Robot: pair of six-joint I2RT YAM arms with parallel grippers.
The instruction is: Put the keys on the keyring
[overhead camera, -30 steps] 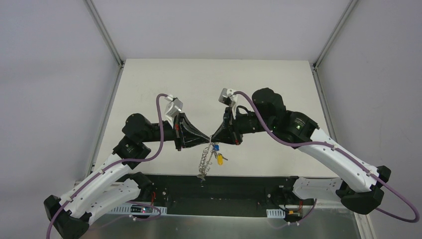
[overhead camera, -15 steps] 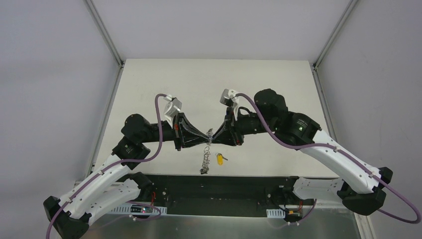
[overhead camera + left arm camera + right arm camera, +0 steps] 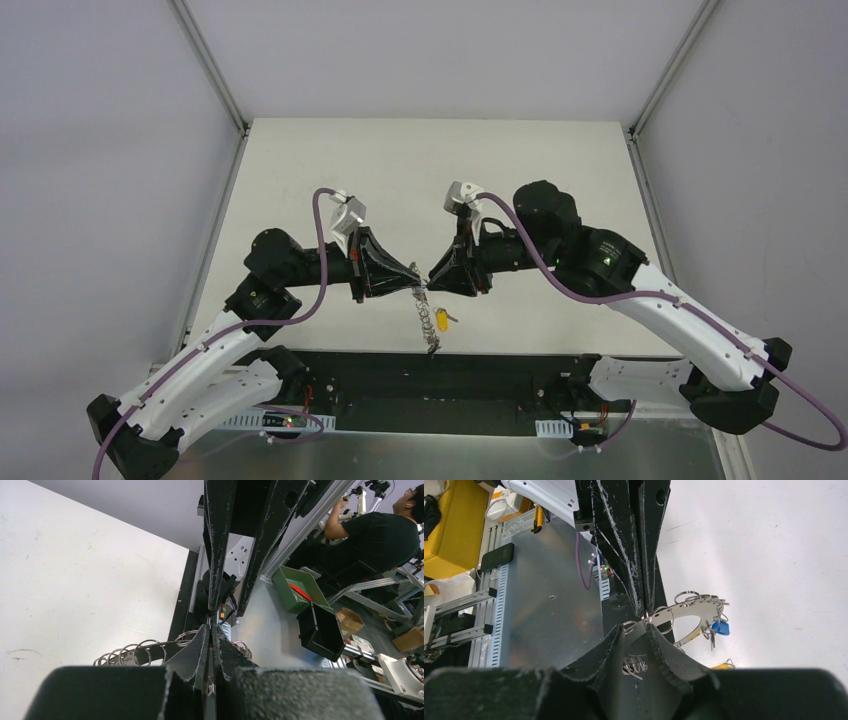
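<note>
Closest to me are my own two claws, one on each of my two arms, meeting tip to tip above the near part of the table point(image 3: 420, 170). My left claw point(image 3: 211, 628) is clenched, its two fingers pressed together on the rim of the one keyring point(image 3: 679, 610). From the pinch the ring hangs down towards my bases, edge-on from above, so it looks like a short chain of small loops. There are too many loops, and too crowded, for me to count.

My right claw point(image 3: 634, 630) faces the left one nose to nose. Its two fingers stand a little apart. A few loops show in the gap, and I cannot tell whether they touch the pads. It grips nothing that I can see.

A little further out along the ring there are two coloured keys. The blue key point(image 3: 720, 627) dangles from the far bend of the ring among the loops. The yellow key point(image 3: 441, 319) sits just beside the hanging ring, on its right, and I cannot tell whether it is threaded on or lying loose on the table.

Two purple cables point(image 3: 322, 250) arch over my arms, one each. Beyond the table edge my left wrist sees one green bin point(image 3: 300, 587), one black bin point(image 3: 322, 630) and one person in black point(image 3: 380, 530).
</note>
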